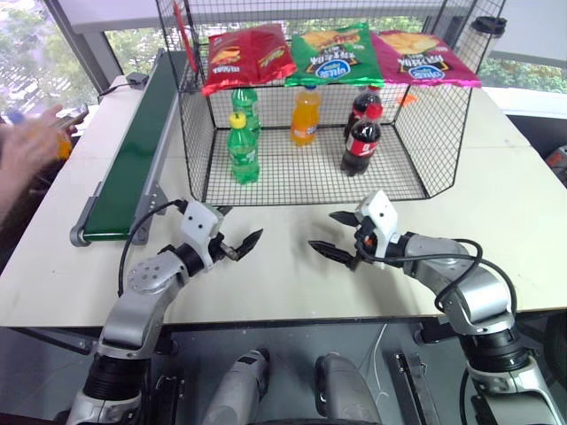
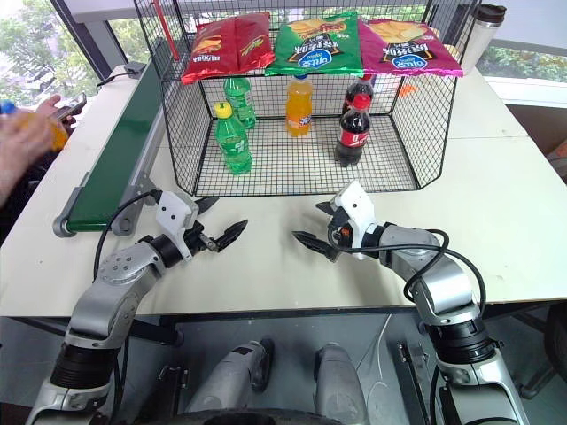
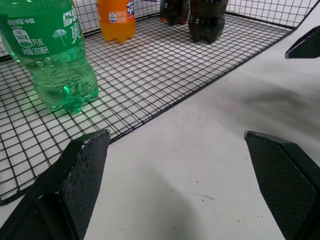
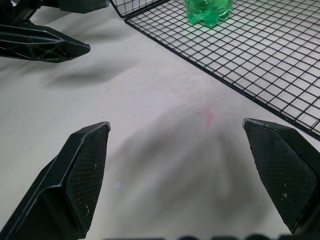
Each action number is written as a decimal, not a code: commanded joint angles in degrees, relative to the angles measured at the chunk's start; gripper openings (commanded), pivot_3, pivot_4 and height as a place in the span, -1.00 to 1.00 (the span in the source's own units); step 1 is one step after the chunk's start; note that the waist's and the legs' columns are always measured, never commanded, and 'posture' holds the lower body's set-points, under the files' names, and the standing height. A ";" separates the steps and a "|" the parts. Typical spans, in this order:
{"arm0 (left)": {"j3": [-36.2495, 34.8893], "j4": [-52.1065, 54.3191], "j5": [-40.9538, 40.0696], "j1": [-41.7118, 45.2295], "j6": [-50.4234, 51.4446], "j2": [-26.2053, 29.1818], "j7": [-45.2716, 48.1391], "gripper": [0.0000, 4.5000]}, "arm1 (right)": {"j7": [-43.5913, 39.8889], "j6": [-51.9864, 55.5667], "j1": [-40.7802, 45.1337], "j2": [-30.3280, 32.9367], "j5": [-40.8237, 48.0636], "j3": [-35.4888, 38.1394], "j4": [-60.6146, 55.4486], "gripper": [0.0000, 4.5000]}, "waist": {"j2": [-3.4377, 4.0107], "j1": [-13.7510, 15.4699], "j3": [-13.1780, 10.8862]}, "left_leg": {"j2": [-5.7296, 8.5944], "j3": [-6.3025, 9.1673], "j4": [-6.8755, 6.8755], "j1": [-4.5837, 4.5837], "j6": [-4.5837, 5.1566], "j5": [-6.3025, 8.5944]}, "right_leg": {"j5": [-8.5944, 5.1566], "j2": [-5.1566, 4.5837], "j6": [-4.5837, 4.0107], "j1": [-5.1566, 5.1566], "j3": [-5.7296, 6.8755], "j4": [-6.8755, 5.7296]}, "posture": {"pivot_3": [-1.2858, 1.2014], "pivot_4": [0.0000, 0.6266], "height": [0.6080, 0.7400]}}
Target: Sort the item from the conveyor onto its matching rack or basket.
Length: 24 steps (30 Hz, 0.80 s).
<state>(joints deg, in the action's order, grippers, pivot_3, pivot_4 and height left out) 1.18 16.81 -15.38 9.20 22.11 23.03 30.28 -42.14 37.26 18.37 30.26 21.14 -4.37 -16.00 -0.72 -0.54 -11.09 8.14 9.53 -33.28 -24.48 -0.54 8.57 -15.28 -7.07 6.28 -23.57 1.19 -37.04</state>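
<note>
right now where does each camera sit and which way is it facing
Left eye, right eye: on the head, looking forward and down over the table, conveyor and cage; both arms show, left gripper and right gripper open.
Left wrist: looks along its own fingers into the cage at the green bottle.
Right wrist: looks between its own fingers across the table.
Shared: both wrist views show the green bottle and mesh floor.

Both arms reach forward, the left gripper (image 1: pixel 237 234) pointing toward 3 o'clock and the right gripper (image 1: pixel 335 235) toward 9 o'clock, jaws spread wide, empty.
</note>
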 commanded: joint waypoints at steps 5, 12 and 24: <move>-5.91 6.83 -2.69 -0.56 2.24 2.58 -0.72 1.00 | -1.74 0.48 1.64 0.45 2.20 -0.01 -4.24 0.96 | 0.00 -0.10 0.00 | -0.01 0.00 0.01 0.00 0.00 0.00 | -0.01 0.01 0.00 -0.02 0.00 0.00 | 0.03 -0.52 0.98; -14.18 10.34 -5.97 -0.99 6.64 5.76 -2.54 1.00 | -4.43 0.49 4.29 0.35 4.04 -0.45 -5.65 0.96 | 0.00 -0.06 0.00 | -0.02 0.00 0.02 0.00 0.00 0.00 | -0.05 0.02 -0.03 -0.02 0.00 0.00 | 0.03 -0.52 0.98; -32.21 7.02 -13.29 -2.17 12.02 8.08 -8.17 1.00 | -6.64 -1.03 6.98 -0.80 4.36 -1.93 -4.45 0.96 | 0.00 -0.06 0.00 | -0.03 0.01 0.03 0.00 -0.01 0.01 | -0.04 0.01 -0.04 -0.03 -0.01 0.02 | 0.03 -0.52 0.98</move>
<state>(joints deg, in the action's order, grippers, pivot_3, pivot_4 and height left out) -27.59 23.34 -27.59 6.99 34.30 30.10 22.97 -48.27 37.69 24.53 29.78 24.83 -6.37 -19.58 -0.72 -0.60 -11.09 8.11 9.53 -33.24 -24.48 -0.55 8.57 -15.33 -7.06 6.24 -23.61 1.19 -37.02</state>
